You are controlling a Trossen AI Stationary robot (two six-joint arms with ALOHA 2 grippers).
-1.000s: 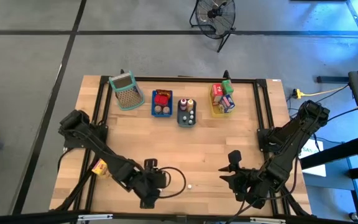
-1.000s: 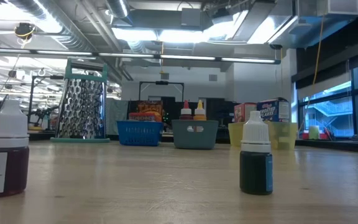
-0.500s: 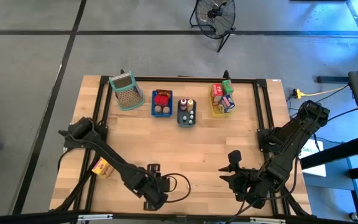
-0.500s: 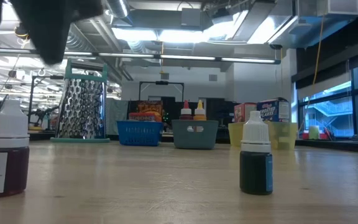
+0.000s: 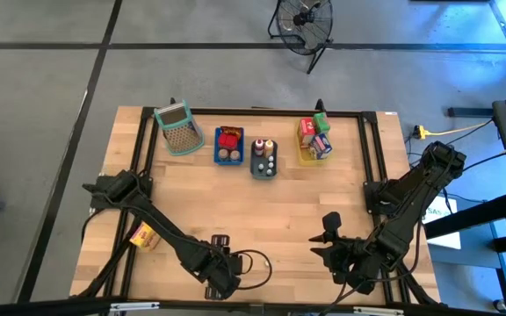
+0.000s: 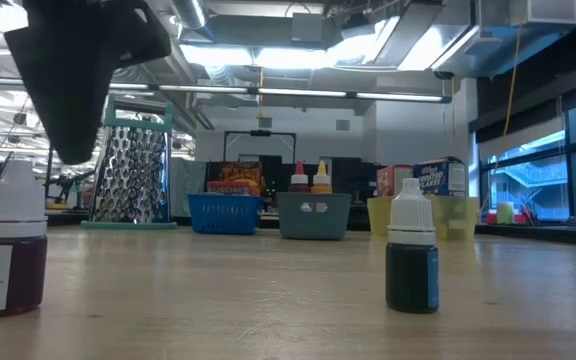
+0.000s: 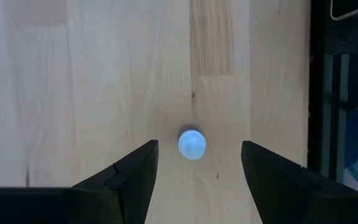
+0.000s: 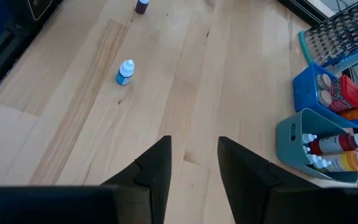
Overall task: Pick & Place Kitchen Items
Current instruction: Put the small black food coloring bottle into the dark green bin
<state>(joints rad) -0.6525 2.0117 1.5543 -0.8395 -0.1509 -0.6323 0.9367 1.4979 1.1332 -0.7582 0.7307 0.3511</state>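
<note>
A dark gripper (image 6: 78, 75) hangs from above at the near side of the table (image 6: 288, 300), its tip pointing down; whether its fingers are parted is not clear. Just below it, slightly toward the outer side, stands a dark red bottle (image 6: 8, 240) with a white cap. Well off to its other side stands a dark blue-green bottle (image 6: 411, 247), also white-capped. Far behind the gripper are a metal grater (image 6: 133, 165), a blue tray (image 6: 224, 213), a grey tray (image 6: 313, 215) and a yellow tray (image 6: 438, 216).
</note>
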